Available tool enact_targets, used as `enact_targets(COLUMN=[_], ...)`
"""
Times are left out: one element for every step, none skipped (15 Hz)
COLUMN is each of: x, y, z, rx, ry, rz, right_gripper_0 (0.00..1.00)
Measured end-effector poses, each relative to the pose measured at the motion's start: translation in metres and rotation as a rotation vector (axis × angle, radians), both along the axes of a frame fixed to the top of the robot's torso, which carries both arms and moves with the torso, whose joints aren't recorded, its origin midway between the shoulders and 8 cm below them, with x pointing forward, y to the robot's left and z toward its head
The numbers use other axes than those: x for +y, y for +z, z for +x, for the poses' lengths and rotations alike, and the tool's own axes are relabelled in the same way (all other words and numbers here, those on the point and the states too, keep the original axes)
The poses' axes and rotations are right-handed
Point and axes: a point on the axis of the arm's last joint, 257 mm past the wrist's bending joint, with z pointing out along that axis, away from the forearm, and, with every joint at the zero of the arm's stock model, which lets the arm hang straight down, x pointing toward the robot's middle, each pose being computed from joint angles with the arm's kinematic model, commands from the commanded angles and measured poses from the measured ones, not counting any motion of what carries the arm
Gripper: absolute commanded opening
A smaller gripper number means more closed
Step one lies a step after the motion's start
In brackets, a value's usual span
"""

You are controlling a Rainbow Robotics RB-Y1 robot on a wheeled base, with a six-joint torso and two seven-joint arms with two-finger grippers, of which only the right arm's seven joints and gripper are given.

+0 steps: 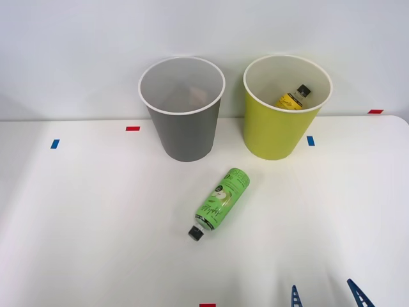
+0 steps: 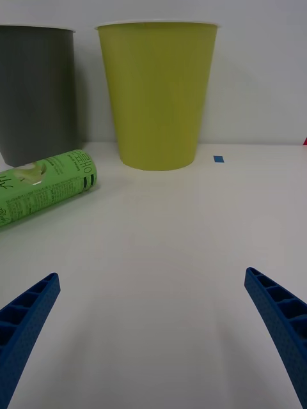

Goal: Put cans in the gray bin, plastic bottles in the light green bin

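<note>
Green-labelled bottle (image 1: 220, 201) lies before both bins — right gripper (image 1: 326, 295) spread.

Brightly and evenly lit, softly, from overhead. On the white worktop (image 1: 96, 224), faint, blurred-edged shadows: a thin one hugging the green-labelled bottle (image 1: 220, 199), pale ones at the feet of the gray bin (image 1: 185, 137) and the light green bin (image 1: 275, 134). In the wrist view, darker shading on the wall between the two bins. Mild sheen along the bottle's label.
</note>
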Motion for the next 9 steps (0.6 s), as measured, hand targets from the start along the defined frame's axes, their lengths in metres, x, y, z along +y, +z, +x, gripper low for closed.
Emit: enact_targets(x=[0.0000,0.0000,0.0000,0.0000,0.0000,0.0000,0.0000,0.0000,0.0000], y=[0.0000,0.0000,0.0000,0.0000,0.0000,0.0000,0.0000,0.0000,0.0000], z=[0.0000,0.0000,0.0000,0.0000,0.0000,0.0000,0.0000,0.0000,0.0000], rx=[0.000,0.000,0.000,0.000,0.000,0.000,0.000,0.000,0.000], ry=[0.000,0.000,0.000,0.000,0.000,0.000,0.000,0.000,0.000], rz=[0.000,0.000,0.000,0.000,0.000,0.000,0.000,0.000,0.000], right_gripper_0=[1.00,1.00,1.00,1.00,1.00,1.00,1.00,1.00,1.00])
